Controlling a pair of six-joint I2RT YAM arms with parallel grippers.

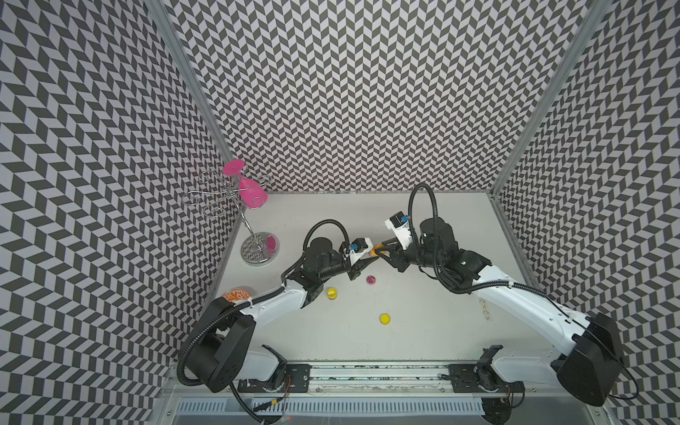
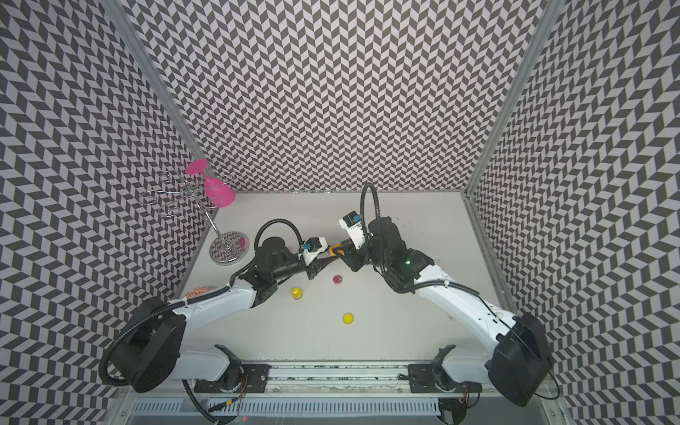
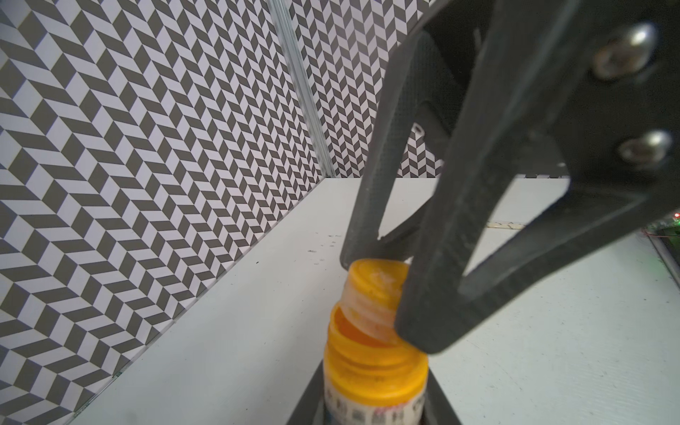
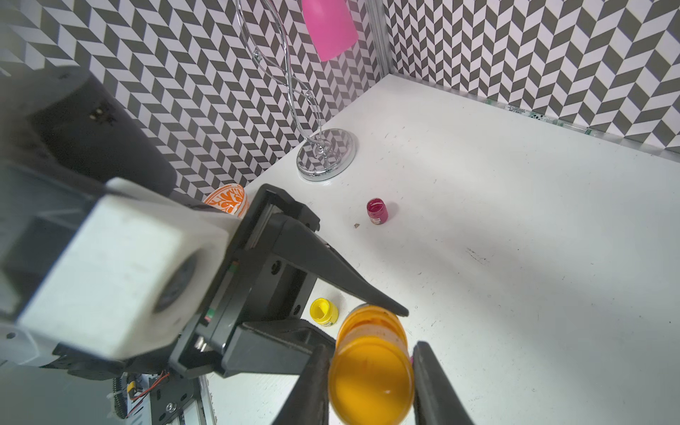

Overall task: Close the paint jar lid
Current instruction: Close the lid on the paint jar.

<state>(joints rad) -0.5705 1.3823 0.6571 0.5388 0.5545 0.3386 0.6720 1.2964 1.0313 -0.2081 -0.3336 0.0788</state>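
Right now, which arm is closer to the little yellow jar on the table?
Left. The left arm passes right beside the yellow jar; the right arm comes in from the opposite side, well clear of it.

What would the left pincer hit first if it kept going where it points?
Probably the right pincer, which faces it. The left pincer and the right one both grip the orange paint jar between them, so hardly any way is free.
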